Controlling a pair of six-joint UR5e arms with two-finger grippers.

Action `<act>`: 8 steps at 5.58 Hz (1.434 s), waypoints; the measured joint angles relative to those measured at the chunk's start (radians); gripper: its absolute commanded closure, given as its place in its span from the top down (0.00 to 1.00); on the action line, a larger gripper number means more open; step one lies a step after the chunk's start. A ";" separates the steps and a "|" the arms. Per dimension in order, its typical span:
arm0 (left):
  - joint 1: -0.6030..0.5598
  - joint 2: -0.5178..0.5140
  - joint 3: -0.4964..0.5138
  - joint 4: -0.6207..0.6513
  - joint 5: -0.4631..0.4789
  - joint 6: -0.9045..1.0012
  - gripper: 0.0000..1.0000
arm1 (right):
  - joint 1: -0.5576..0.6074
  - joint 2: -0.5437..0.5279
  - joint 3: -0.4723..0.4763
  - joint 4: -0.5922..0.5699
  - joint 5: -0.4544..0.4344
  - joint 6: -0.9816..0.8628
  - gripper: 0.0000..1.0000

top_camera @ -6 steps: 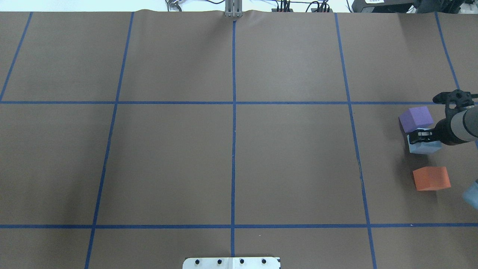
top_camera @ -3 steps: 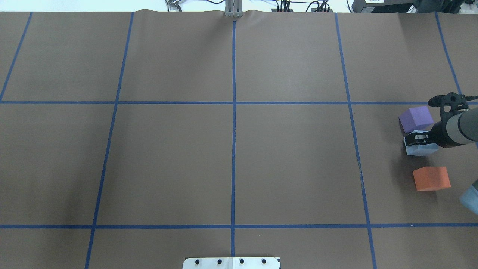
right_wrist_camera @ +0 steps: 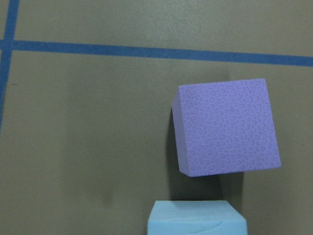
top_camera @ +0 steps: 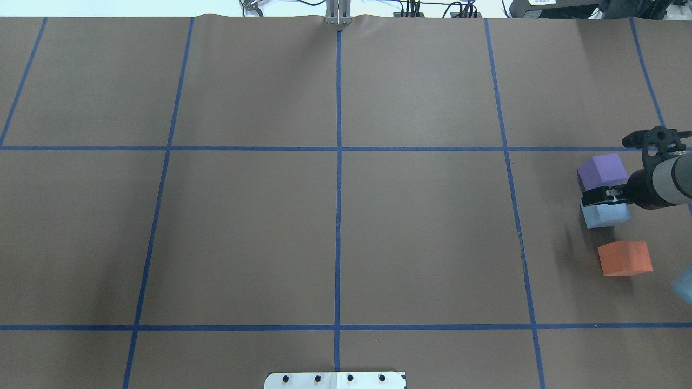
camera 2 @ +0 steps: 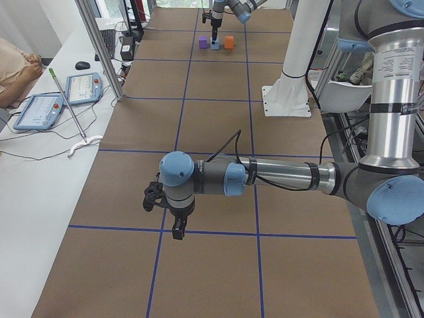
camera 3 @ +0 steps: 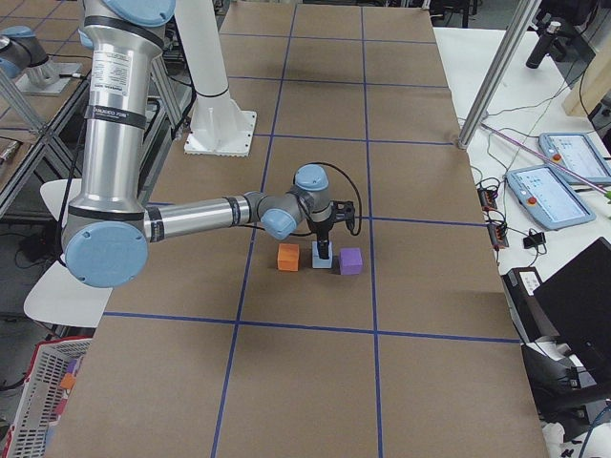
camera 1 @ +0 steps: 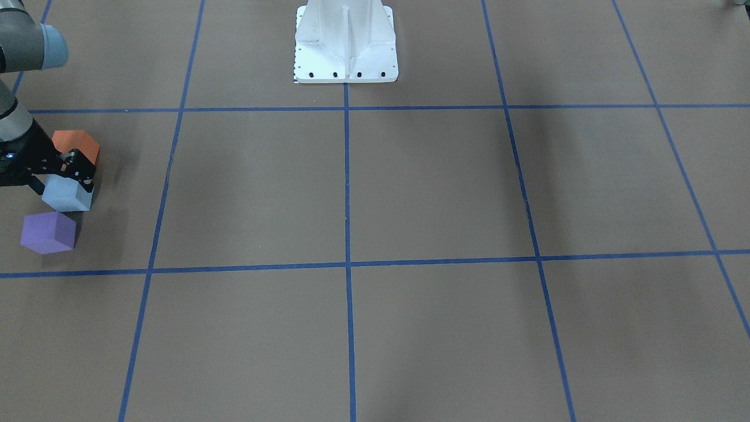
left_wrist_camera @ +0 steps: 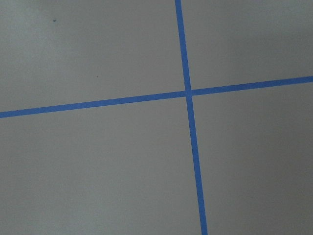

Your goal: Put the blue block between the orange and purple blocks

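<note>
At the table's [top_camera: 248, 227] right edge in the overhead view, we see the blue block [top_camera: 606, 215] in line btwn the purple block [top_camera: 602, 170] on the far side and the orange block [top_camera: 625, 258] on the near side, a bit closer to purple, touching neither. Right gripper [top_camera: 601, 195] sits over the blue block's far top edge w/ fingers straddling it; they're open and have let go of it. Left gripper [camera 2: 177, 230] hangs high near a blue tape crossing [left_wrist_camera: 188, 93], well apart from the blocks; finger state: can't tell.
</note>
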State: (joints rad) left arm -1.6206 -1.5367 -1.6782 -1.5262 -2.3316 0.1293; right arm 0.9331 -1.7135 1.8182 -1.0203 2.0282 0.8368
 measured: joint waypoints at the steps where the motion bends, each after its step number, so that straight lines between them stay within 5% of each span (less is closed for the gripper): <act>1: 0.000 0.001 0.000 0.000 0.000 0.002 1.00 | 0.113 0.007 0.014 -0.076 0.078 -0.124 1.00; 4: 0.001 0.002 0.006 0.000 0.002 0.007 1.00 | 0.518 0.043 0.013 -0.500 0.225 -0.795 1.00; 6: 0.001 0.004 0.012 0.001 0.003 0.002 1.00 | 0.628 0.050 0.009 -0.650 0.249 -0.943 1.00; 8: 0.002 0.005 -0.001 -0.001 0.002 0.007 1.00 | 0.639 0.019 0.001 -0.657 0.242 -0.958 1.00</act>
State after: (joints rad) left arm -1.6190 -1.5321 -1.6789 -1.5268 -2.3298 0.1359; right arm 1.5716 -1.6940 1.8194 -1.6776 2.2701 -0.1212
